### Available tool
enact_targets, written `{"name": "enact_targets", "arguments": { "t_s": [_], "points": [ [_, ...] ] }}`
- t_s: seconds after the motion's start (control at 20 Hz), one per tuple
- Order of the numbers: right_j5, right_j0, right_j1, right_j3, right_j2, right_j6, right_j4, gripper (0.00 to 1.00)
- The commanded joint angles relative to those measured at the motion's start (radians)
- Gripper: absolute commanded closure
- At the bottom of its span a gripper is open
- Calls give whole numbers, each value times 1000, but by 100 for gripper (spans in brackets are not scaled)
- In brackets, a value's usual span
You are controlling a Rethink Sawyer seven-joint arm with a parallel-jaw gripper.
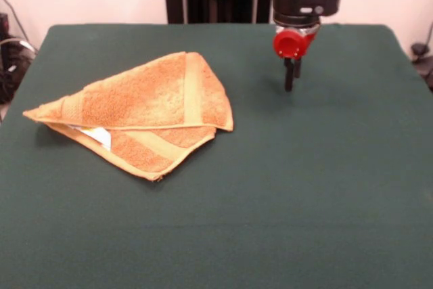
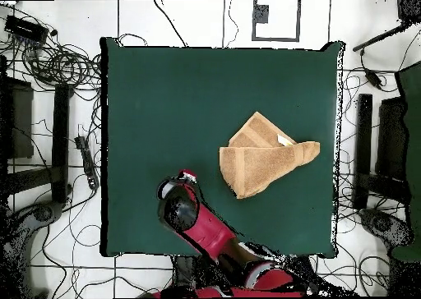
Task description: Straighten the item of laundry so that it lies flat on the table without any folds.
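Folded towel [image 1: 145,116], off to my side

My pincer [image 1: 292,76] hangs wide open, empty, well apart over bare table [image 1: 304,181]

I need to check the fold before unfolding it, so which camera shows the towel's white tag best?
The front view. There the tag peeks out between the folded layers of the towel, near its pointed end. The overhead view shows only a thin white sliver at the towel's edge, too small to read how it sits.

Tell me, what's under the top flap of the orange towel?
The towel is folded over itself: a lower layer and a small white tag peek out beneath the flap. Whatever lies deeper inside the fold is covered.
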Motion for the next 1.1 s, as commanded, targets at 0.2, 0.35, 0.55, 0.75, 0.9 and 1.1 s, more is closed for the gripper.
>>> {"name": "enact_targets", "arguments": {
  "t_s": [0.2,0.35,0.55,0.75,0.9,1.1],
  "points": [
    [320,142,-46,-77,-167,-66,9,0],
    [339,143,-44,-91,-179,-36,-25,0],
    [354,167,-33,-127,-192,5,-35,0],
    [409,200,-54,-145,-213,45,-27,0],
    [401,196,-47,-149,-205,52,-31,0],
    [330,144,1,-153,-161,37,-69,0]
  ]
}}
